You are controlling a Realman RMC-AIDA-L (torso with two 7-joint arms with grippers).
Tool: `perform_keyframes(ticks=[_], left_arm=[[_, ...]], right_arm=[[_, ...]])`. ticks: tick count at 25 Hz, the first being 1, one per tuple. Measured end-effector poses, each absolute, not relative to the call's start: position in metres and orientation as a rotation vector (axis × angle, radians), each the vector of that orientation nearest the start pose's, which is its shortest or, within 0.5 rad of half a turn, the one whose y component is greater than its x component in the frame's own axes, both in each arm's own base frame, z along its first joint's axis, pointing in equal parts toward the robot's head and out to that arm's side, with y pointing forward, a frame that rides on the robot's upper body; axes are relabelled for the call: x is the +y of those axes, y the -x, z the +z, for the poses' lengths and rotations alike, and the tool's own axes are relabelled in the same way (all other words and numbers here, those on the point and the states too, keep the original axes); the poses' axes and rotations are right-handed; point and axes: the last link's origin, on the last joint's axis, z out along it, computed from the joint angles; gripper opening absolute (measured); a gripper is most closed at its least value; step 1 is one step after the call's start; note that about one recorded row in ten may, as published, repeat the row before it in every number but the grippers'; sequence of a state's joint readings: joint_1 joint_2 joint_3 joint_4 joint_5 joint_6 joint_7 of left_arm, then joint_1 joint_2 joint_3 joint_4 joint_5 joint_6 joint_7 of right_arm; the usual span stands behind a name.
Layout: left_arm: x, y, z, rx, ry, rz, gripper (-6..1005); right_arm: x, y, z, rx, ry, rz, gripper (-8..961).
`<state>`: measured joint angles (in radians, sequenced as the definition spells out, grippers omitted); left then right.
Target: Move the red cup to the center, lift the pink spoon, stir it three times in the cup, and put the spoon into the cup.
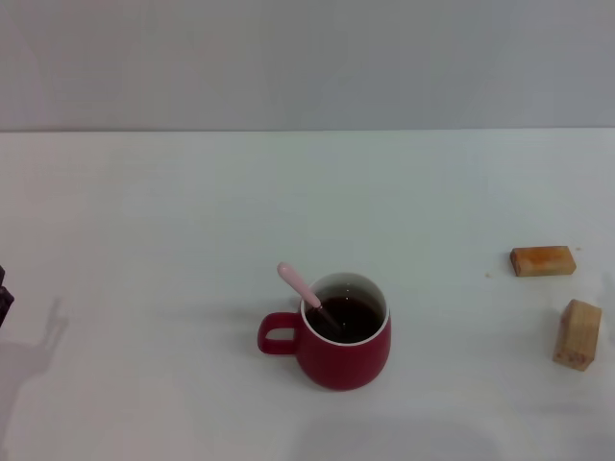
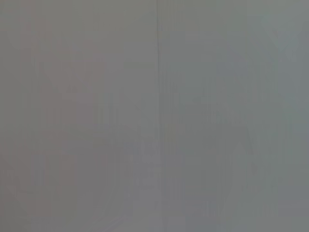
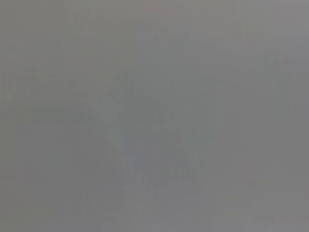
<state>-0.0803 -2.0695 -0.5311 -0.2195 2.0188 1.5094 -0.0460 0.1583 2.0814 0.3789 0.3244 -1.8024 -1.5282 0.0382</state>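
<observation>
The red cup [image 1: 341,344] stands upright near the middle of the white table [image 1: 154,221] in the head view. Its loop handle points to the left and dark liquid fills its white inside. The pink spoon [image 1: 300,285] rests in the cup, bowl end down in the liquid, with the pale pink handle leaning out over the rim toward the upper left. Only a dark sliver of my left gripper [image 1: 3,296] shows at the left edge, far from the cup. My right gripper is out of view. Both wrist views show only plain grey.
Two tan wooden blocks sit at the right. One lies flat [image 1: 543,260], and the other lies flat too, nearer the front. The left arm's shadow [image 1: 34,351] falls on the table at the front left.
</observation>
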Motion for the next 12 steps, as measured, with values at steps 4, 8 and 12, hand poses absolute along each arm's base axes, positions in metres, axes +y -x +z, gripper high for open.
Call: perform_keyframes(ticks=[4,8,12], left_arm=[[0.1951,0.3678,0.0012,-0.467,1.42,-0.686,850],[0.1938,0.3671,0.0019,-0.465,1.41,-0.692,850],[0.1926,0.3681,0.0014,-0.463,1.411,-0.677,850]], right_arm=[[0.2256,-0.3375,-0.013,0.516,1.367,0.826,620],[0.2279,-0.3358,-0.0117,0.505,1.366,0.835,618],[0.2288,-0.3352,-0.0111,0.499,1.366,0.837,618]])
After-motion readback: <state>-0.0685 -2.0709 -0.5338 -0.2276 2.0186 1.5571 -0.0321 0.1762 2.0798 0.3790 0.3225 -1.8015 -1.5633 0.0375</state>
